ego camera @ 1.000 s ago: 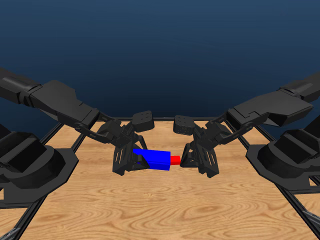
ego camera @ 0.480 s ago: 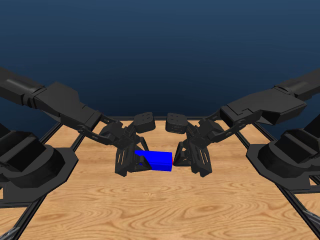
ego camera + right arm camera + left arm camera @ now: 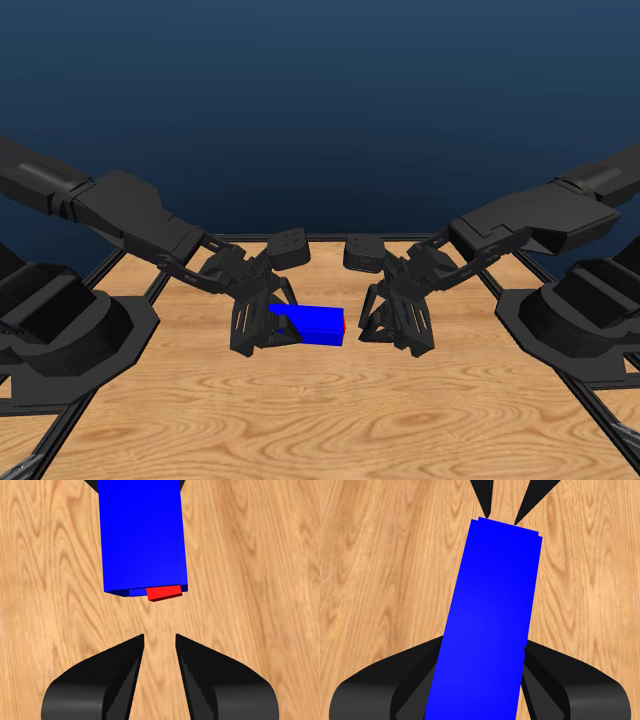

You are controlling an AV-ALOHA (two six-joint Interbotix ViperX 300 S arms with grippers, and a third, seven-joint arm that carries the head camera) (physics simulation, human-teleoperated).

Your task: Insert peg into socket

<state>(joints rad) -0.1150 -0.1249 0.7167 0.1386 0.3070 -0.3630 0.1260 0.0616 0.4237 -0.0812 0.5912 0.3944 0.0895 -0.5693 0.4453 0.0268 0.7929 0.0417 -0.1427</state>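
The blue socket (image 3: 312,324) hangs just above the table, with my left gripper (image 3: 274,324) shut on its left end. In the left wrist view the socket (image 3: 490,610) fills the space between the jaws of my left gripper (image 3: 483,647). The red peg (image 3: 164,593) is almost wholly inside the socket (image 3: 141,535); only a short red end shows at the socket's right face, a thin sliver of peg (image 3: 344,326) in the head view. My right gripper (image 3: 160,637) stands a little back from that end, open, with nothing between its jaws; in the head view the right gripper (image 3: 364,324) is just right of the socket.
The wooden table (image 3: 320,420) lies under both grippers. The black bases of the arms (image 3: 60,335) stand at the left and right edges, on the table's black frame (image 3: 600,420).
The right gripper pushed the peg leftward into the socket until only its end showed, then let go and drew back slightly to the right. The left gripper kept hold of the socket.
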